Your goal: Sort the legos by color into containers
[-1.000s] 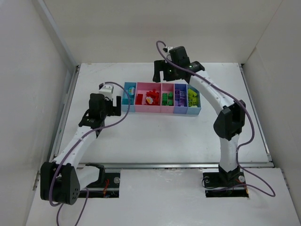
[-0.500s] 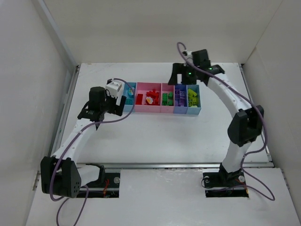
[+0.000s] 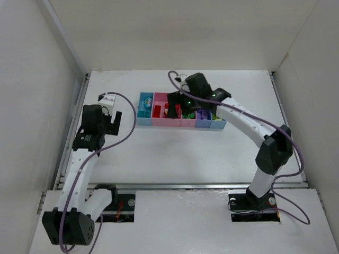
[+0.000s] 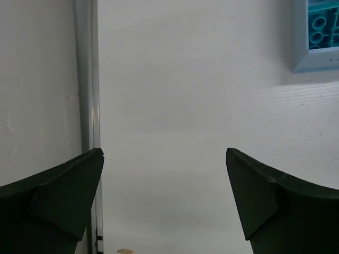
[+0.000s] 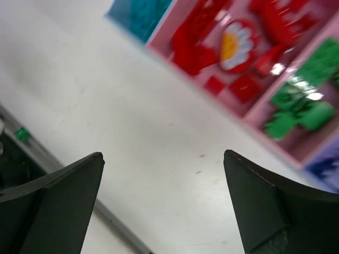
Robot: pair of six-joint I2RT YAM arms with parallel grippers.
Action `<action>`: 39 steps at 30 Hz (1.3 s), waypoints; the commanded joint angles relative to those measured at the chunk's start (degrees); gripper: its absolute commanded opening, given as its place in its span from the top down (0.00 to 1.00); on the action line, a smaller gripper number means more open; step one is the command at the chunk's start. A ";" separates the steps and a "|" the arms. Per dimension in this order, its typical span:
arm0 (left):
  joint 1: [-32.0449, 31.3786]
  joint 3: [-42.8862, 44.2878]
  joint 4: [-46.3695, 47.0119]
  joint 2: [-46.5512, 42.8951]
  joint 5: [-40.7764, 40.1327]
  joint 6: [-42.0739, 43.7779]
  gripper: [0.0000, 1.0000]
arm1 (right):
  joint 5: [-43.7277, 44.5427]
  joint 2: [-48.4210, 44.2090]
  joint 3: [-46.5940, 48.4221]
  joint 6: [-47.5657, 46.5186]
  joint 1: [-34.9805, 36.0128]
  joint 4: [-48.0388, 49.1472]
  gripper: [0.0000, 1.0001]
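Right jaws swing left over the containers (image 3: 159, 121); left jaws pull back from them; both pairs spread wide.

A robotics lab test cell: bare white panels (image 3: 32, 79) box in a white tabletop (image 3: 180, 153), an aluminium rail (image 4: 85, 79) runs just beside the left pincer (image 4: 164, 159), and two robot arms (image 3: 244, 120) work there.
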 commanded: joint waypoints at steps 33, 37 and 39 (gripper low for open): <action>1.58 -10.37 -21.23 -11.73 7.09 14.85 0.49 | -0.92 11.23 3.28 38.89 16.83 12.09 0.01; 1.58 -9.23 -26.88 -10.84 2.27 18.10 0.53 | 0.22 12.56 4.01 38.88 18.42 12.69 0.01; 1.58 -10.63 -28.46 -10.84 -0.80 20.21 0.53 | 0.22 11.25 -0.03 40.90 18.42 17.61 0.01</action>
